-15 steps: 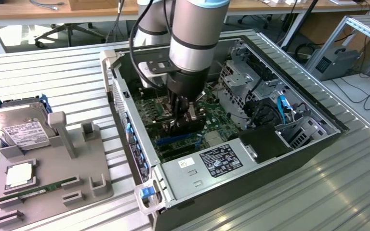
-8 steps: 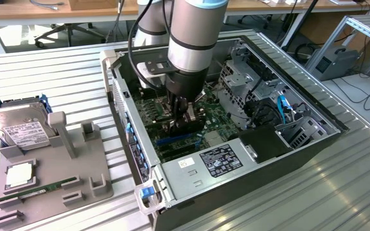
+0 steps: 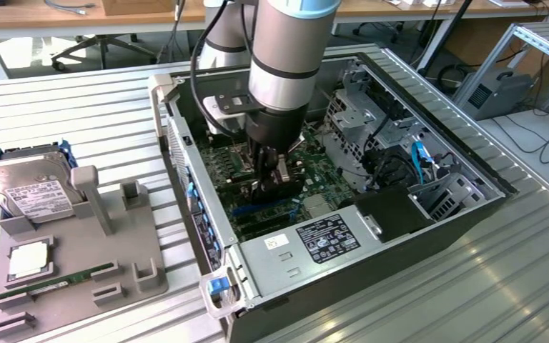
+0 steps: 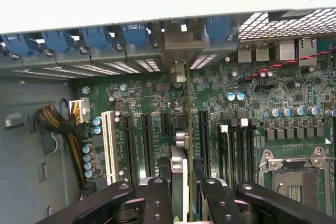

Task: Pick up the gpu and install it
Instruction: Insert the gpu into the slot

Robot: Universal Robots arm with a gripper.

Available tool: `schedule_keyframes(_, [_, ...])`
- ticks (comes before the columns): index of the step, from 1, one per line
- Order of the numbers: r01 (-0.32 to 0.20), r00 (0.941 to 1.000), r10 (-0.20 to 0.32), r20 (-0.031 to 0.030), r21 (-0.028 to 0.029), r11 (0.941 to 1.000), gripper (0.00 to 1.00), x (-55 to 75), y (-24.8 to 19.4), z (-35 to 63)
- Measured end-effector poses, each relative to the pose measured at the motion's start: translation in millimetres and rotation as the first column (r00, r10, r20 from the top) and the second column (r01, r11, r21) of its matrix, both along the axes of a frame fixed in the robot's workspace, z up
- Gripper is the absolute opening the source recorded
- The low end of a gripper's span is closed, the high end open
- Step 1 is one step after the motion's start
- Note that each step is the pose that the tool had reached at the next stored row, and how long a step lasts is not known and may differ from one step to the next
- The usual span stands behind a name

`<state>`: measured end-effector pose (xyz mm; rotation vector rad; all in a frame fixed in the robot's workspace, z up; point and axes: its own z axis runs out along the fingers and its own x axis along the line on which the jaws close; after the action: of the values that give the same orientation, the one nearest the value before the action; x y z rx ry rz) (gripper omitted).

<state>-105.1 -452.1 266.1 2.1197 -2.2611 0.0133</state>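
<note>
At the centre of the exterior view the arm reaches down into the open case (image 3: 465, 171), its gripper (image 3: 272, 182) low over the motherboard (image 3: 327, 179). The fingers (image 4: 157, 198) are closed narrowly on the gpu (image 4: 180, 145), held edge-on above the slots, its bracket toward the case's rear wall. A hard drive (image 3: 31, 189) sits on the tray (image 3: 74, 286) at lower left on the worktop (image 3: 83, 114).

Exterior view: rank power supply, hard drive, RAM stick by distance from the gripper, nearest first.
Gripper is down inside the open computer case.
1. Power supply, inside the case, just toward the camera from the gripper.
2. Hard drive, on the grey holder at the exterior view's left.
3. RAM stick, lying at the holder's near edge, lower left.
</note>
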Motion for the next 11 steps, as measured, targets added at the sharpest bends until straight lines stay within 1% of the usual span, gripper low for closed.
schedule_keyframes(11, [0.000,1.0000,0.000,-0.0002,-0.0003,1.0000,0.27,0.0,0.0,-3.6])
